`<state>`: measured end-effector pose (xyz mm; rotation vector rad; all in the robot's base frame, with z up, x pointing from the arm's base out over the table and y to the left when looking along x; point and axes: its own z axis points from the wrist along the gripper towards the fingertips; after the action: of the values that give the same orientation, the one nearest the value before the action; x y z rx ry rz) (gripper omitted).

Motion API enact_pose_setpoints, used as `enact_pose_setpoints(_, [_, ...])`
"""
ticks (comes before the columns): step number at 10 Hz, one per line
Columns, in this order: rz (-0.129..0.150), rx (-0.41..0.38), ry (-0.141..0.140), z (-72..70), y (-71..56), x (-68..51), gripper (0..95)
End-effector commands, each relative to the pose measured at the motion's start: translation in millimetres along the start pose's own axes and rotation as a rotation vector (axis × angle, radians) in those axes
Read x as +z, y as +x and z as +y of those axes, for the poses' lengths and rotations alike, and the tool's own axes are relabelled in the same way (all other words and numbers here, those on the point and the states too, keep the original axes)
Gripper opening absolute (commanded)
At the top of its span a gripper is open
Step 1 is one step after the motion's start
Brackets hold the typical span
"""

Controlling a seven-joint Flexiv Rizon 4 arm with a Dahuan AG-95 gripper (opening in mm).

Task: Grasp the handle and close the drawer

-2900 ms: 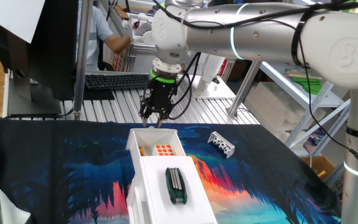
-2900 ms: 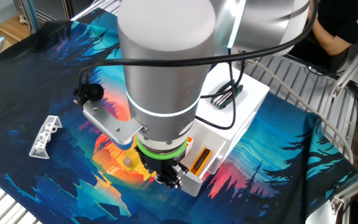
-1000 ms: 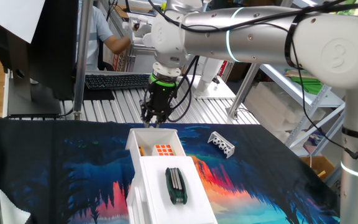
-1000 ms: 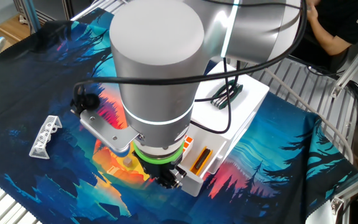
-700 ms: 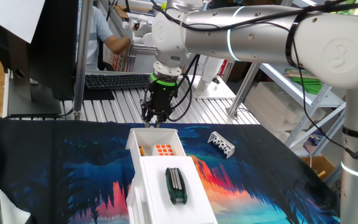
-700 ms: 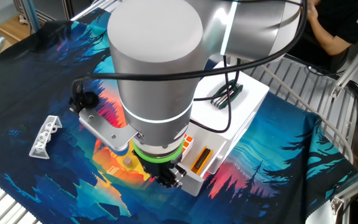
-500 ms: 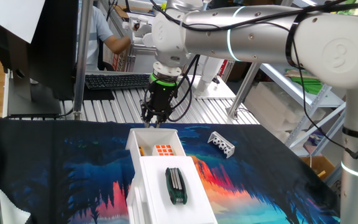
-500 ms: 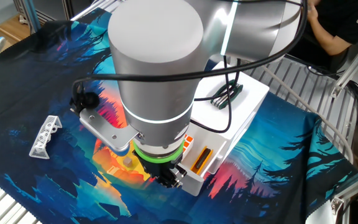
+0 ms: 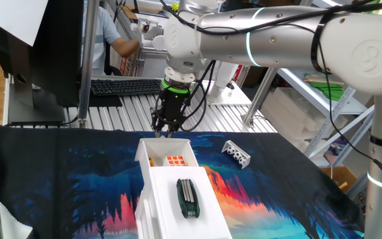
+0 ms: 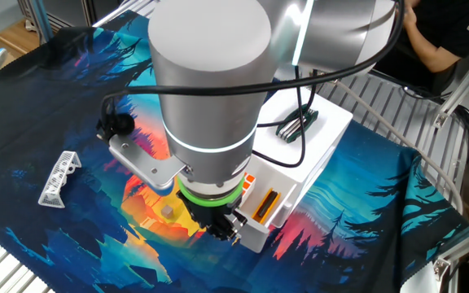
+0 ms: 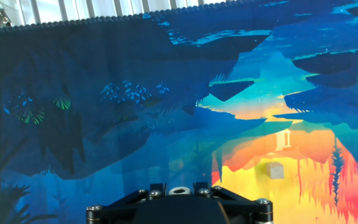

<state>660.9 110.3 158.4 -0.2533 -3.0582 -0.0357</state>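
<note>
The gripper hangs right above the far end of the open drawer, which sticks out of the box toward the gripper. A cube lies in the drawer just below and in front of the gripper, and a multi-tool lies on top of the box, farther from it. A block with holes sits on the cloth off to one side of the gripper, apart from the box.
</note>
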Motion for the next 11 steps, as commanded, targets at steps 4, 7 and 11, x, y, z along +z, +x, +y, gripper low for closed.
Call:
enact_pose_setpoints(4, [-0.002,-0.001,-0.002,-0.4,8.1,3.0,0.0])
enact_pose_setpoints(7, [0.0,-0.001,-0.001,-0.8,13.7,4.0,0.0])
enact_pose_setpoints(11, [0.008,-0.003,0.003,-2.0,22.8,3.7,0.0])
